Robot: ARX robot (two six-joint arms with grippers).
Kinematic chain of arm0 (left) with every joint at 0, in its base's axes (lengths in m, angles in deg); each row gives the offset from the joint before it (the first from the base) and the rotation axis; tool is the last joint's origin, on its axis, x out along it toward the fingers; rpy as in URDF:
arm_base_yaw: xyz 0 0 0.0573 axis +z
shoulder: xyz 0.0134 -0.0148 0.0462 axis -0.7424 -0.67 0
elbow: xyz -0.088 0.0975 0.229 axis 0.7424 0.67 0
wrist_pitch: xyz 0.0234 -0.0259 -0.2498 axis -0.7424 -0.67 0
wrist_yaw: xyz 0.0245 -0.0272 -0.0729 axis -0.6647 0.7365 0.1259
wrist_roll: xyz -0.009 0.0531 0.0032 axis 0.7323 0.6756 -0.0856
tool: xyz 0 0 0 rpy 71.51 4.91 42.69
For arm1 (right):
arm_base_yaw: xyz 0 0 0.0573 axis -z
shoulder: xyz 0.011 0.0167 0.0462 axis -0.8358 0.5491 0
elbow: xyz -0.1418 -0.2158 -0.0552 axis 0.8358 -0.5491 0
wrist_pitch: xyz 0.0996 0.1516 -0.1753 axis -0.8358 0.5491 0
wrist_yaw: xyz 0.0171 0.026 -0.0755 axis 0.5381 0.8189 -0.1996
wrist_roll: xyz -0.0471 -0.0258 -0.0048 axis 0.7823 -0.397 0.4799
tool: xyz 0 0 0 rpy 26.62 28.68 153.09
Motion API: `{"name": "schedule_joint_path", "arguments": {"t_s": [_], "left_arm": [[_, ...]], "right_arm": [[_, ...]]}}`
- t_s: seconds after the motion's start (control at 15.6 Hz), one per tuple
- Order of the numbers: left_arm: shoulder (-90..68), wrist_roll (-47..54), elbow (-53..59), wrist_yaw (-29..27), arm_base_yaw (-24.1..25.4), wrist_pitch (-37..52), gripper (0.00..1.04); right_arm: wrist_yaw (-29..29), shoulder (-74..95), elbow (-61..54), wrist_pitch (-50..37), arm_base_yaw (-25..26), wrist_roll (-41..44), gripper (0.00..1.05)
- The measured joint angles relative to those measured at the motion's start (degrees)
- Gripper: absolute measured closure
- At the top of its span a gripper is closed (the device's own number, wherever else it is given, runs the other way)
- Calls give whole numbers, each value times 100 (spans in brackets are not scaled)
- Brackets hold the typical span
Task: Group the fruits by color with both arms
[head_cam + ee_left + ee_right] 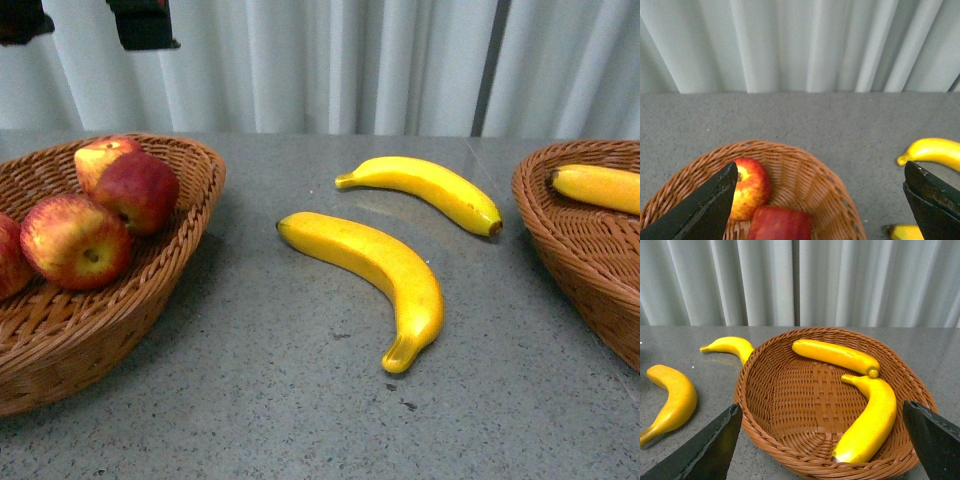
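Right gripper (820, 410) hangs spread and empty above the banana basket (765, 405); left gripper (820, 167), also spread, above the apple basket (835, 200). Move your right gripper leftward to the nearer loose banana (372, 262); straddle its thick middle, jaws crosswise to its length.

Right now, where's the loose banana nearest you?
Front view: the near banana lies on the table, just in front of the far banana, between the left basket and right basket.

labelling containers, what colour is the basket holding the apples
Reddish-brown woven wicker; the basket shows best in the front view.
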Motion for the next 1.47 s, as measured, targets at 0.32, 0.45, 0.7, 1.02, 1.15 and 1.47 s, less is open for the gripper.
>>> {"name": "schedule_joint_path", "arguments": {"t_s": [0.32,0.45,0.7,1.02,1.15,1.47], "left_arm": [[2662,258,2413,-560,-125,1268,37],[3185,258,3136,-361,164,1517,61],[3934,260,4188,55,525,1665,103],[4898,258,4937,684,1248,1403,103],[5243,260,5104,772,1220,1235,103],[6201,260,5407,776,1211,577,103]], "right_arm": [[0,2,0,2,0,0,7],[0,2,0,2,0,0,7],[0,2,0,2,0,0,7],[-2,2,0,2,0,0,7],[2,2,0,2,0,0,7],[0,2,0,2,0,0,7]]}}
